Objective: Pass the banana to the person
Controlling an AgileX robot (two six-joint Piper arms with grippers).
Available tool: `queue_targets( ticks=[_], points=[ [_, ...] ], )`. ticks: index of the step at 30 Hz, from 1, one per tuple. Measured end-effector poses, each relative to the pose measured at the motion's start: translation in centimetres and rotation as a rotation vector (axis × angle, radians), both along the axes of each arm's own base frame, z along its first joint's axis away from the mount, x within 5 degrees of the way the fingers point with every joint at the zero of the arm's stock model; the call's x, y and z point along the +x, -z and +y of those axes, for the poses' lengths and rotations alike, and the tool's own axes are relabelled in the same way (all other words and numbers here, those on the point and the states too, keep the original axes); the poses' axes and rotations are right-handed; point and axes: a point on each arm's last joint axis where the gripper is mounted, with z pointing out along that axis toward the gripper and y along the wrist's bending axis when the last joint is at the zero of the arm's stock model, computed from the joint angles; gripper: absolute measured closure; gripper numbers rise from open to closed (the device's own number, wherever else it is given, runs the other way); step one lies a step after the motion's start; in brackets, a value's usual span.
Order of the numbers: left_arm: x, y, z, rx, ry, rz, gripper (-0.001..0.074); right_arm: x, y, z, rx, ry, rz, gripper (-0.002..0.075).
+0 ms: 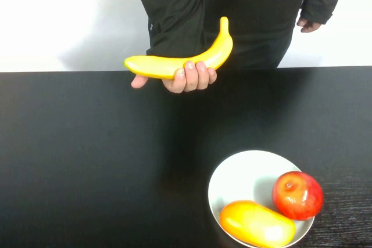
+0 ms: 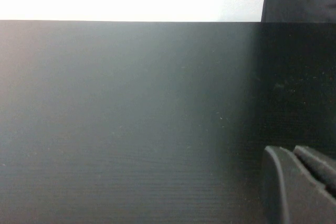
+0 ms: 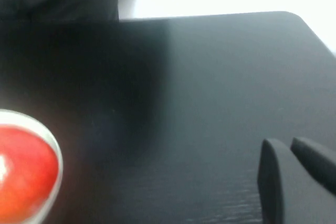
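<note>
High view: banana (image 1: 174, 64) in person's hand (image 1: 185, 77) | left gripper (image 2: 299, 182) & right gripper (image 3: 294, 179) far off, jaws pressed together

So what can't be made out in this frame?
- Left hand: cut off by the left wrist view's edge; absent from the high view.
- Right hand: likewise, blurred in the right wrist view.
- Person: cropped above the torso.
- Banana: middle covered by the person's fingers.
</note>
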Motion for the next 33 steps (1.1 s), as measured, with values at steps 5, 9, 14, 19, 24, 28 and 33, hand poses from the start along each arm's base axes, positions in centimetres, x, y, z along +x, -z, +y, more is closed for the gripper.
queue_targets(
  ticks=[5, 9, 14, 19, 24, 28, 33],
  points=[
    [0.0, 0.0, 0.0, 0.0, 0.0, 0.0, 0.0738, 0.0, 0.05, 0.14, -0.003, -0.017, 0.006, 0.0735],
    [0.0, 0.0, 0.0, 0.0, 0.0, 0.0, 0.0738, 0.0, 0.05, 0.16, 0.001, -0.019, 0.005, 0.0735],
    [0.0, 0.0, 0.0, 0.0, 0.0, 0.0, 0.0738, 0.0, 0.05, 0.16, -0.003, -0.02, 0.006, 0.0735],
    [0.0, 0.0, 0.0, 0.0, 0.0, 0.0, 0.0738, 0.0, 0.05, 0.16, -0.003, -0.02, 0.006, 0.0735],
    [0.0, 0.0, 0.0, 0.0, 0.0, 0.0, 0.0738, 0.0, 0.05, 0.16, -0.003, -0.02, 0.006, 0.0735],
    [0.0, 0.0, 0.0, 0.0, 0.0, 0.0, 0.0738, 0.0, 0.05, 0.16, -0.003, -0.02, 0.006, 0.0735],
    [0.0, 0.0, 0.0, 0.0, 0.0, 0.0, 0.0738, 0.0, 0.05, 0.16, -0.003, -0.02, 0.006, 0.0736]
  ],
)
